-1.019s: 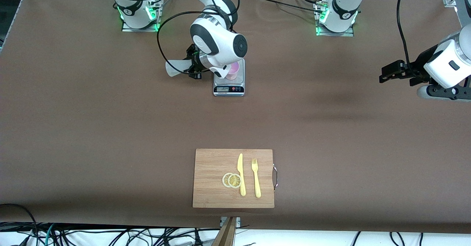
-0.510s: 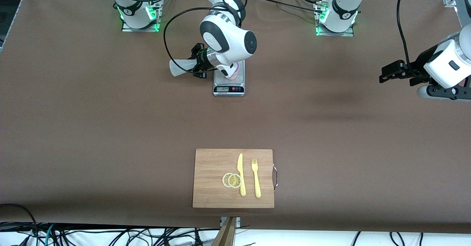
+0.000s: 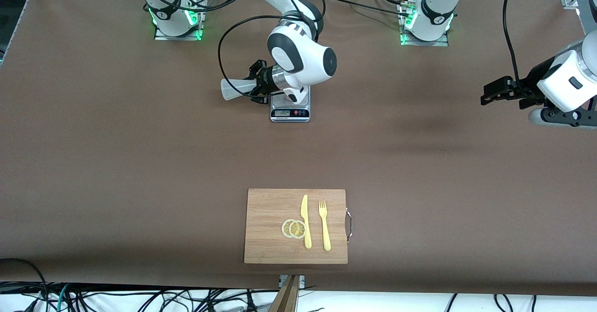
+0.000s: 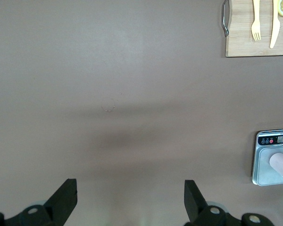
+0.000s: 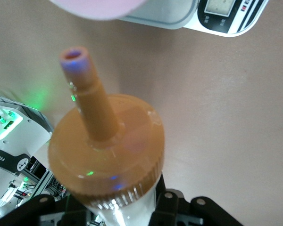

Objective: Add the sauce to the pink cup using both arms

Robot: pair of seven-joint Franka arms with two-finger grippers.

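Scale [image 3: 289, 107]: access from above was blocked by the right arm's wrist [image 3: 303, 62] and the sideways sauce bottle [image 3: 238, 88] in the right pincer [image 3: 259, 87].
Left pincer [image 3: 487, 95]: hung with fingers spread over bare desk [image 3: 419, 162].
Cutting board [image 3: 266, 209]: unobstructed, nearest the front camera.

I see even, bright overhead light, soft shadows on the brown table [image 3: 140, 162]. Green LED glow at both arm bases. Right wrist view: orange nozzle cap [image 5: 106, 155] slightly blurred, too close to focus.
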